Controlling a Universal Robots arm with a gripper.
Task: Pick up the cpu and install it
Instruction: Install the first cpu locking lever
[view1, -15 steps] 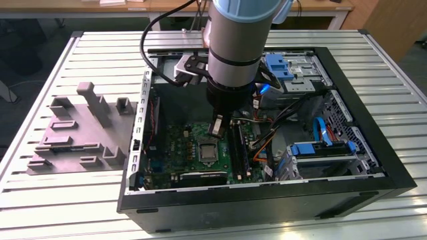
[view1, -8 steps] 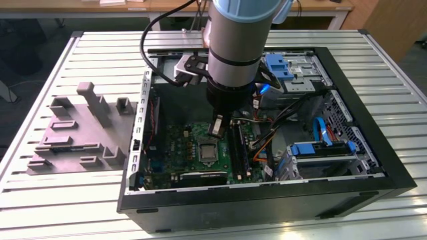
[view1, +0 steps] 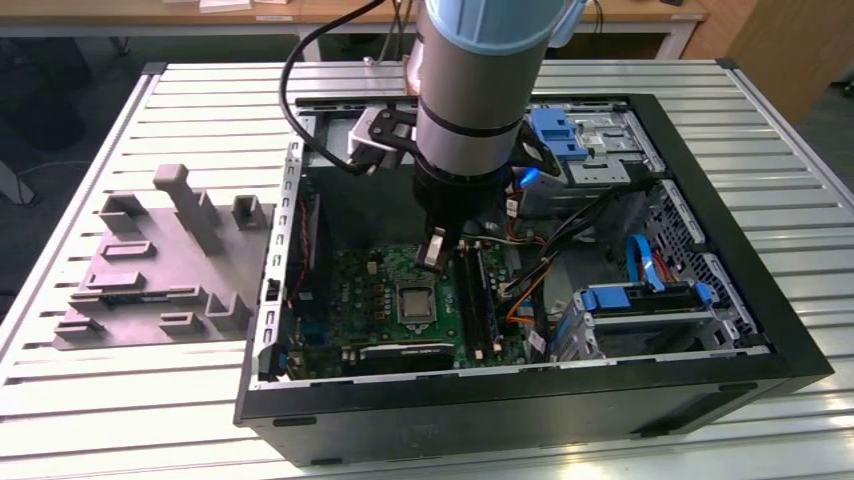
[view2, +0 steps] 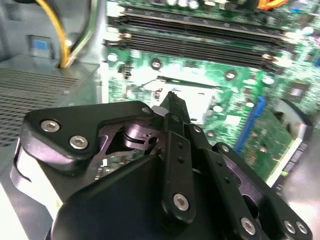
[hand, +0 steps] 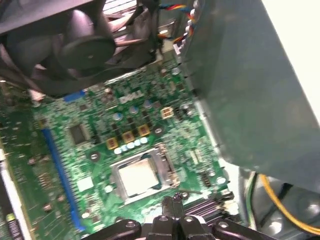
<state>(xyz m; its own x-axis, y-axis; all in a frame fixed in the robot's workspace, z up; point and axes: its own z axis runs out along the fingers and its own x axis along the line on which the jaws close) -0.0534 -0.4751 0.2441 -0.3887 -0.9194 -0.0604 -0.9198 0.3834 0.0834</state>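
Exterior view: pincer (view1: 435, 250) hangs inside the open case (view1: 694, 180) on the bench (view1: 200, 110), just above the motherboard (view1: 360, 300).
Second wrist view: fingers (view2: 172, 107) look pressed together; we see nothing between them.
First wrist view: cpu (hand: 137, 177) already lies in its socket; we judge it placed. Memory slots (hand: 210, 206) lie just beside.

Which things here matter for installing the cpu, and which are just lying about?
Belong to the job:
- small square silvery cpu, lying in the socket on the green motherboard
- black gripper, just above the board

Lying about:
- grey plastic fixture beside the case
- blue drive brackets
- long black memory slots
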